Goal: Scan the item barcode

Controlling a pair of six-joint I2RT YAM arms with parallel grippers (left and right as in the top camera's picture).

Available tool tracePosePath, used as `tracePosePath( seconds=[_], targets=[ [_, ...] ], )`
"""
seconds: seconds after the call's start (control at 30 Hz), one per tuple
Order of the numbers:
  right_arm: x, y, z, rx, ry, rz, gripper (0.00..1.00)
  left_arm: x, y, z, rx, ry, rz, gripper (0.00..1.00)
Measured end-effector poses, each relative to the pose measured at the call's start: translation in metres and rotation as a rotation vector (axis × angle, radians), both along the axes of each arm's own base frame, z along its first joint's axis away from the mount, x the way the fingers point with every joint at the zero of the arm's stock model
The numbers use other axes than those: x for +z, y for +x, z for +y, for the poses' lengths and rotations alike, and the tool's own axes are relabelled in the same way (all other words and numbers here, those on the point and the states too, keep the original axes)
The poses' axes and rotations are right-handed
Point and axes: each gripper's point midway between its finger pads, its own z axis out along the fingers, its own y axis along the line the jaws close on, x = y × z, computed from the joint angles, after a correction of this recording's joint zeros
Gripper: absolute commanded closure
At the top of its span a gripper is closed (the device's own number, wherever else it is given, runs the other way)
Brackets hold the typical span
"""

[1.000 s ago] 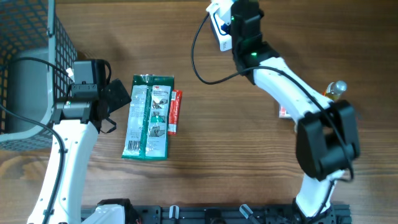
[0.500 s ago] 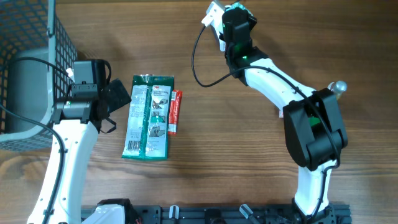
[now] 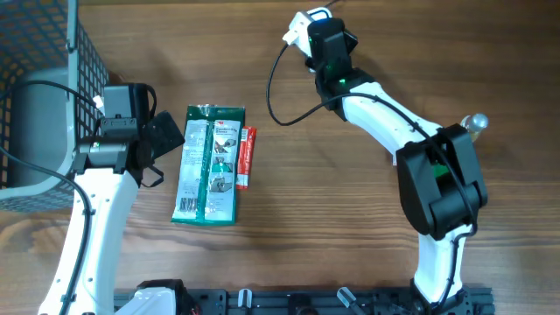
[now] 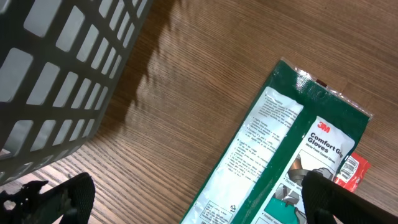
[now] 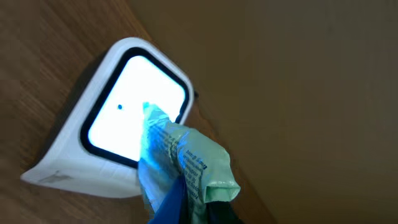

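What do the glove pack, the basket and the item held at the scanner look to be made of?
Glove pack: glossy plastic film, judging by its sheen and crimped ends.
Basket: dark rigid grid, plastic.
Held item: thin printed film, crumpled, likely plastic.

Shop checkout mock-up: scanner (image 5: 134, 106), plastic basket (image 3: 87, 52), packaged gloves (image 3: 208, 166).

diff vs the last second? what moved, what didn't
The right claw, shut on a crumpled green packet, moved down, closer to the white scanner, and its arm's elbow swung left with it. Nothing was grabbed or released. Unchanged: the left claw is open beside the gloves pack, and the red packet and basket are where they were.
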Motion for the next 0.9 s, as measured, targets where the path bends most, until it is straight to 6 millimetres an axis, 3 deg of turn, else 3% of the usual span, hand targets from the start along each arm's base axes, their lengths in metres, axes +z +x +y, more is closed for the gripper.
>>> tracePosePath(
  seconds=[0.13, 0.3, 0.47, 0.57, 0.63, 0.7, 0.77, 0.83, 0.9],
  targets=[
    [-0.008, -0.008, 0.008, 0.024, 0.001, 0.045, 0.96, 0.0, 0.0, 0.0, 0.0, 0.0, 0.0, 0.0],
    [-0.003, -0.009, 0.008, 0.002, 0.051, 0.042, 0.96, 0.0, 0.0, 0.0, 0.0, 0.0, 0.0, 0.0],
    [0.03, -0.038, -0.001, -0.035, 0.145, 0.093, 0.96, 0.0, 0.0, 0.0, 0.0, 0.0, 0.0, 0.0],
    [0.072, -0.082, -0.012, -0.042, 0.229, 0.168, 0.96, 0.0, 0.0, 0.0, 0.0, 0.0, -0.001, 0.0],
    [0.082, -0.113, -0.015, -0.022, 0.281, 0.267, 0.96, 0.0, 0.0, 0.0, 0.0, 0.0, 0.0, 0.0],
    [0.07, -0.152, -0.02, -0.011, 0.323, 0.441, 0.96, 0.0, 0.0, 0.0, 0.0, 0.0, 0.0, 0.0],
    [0.043, -0.197, -0.029, -0.049, 0.368, 0.68, 0.96, 0.0, 0.0, 0.0, 0.0, 0.0, 0.0, 0.0],
    [0.019, -0.229, -0.042, -0.133, 0.395, 0.854, 0.96, 0.0, 0.0, 0.0, 0.0, 0.0, 0.0, 0.0],
    [0.002, -0.246, -0.054, -0.213, 0.405, 0.94, 0.92, 0.0, 0.0, 0.0, 0.0, 0.0, 0.0, 0.0]
  ],
)
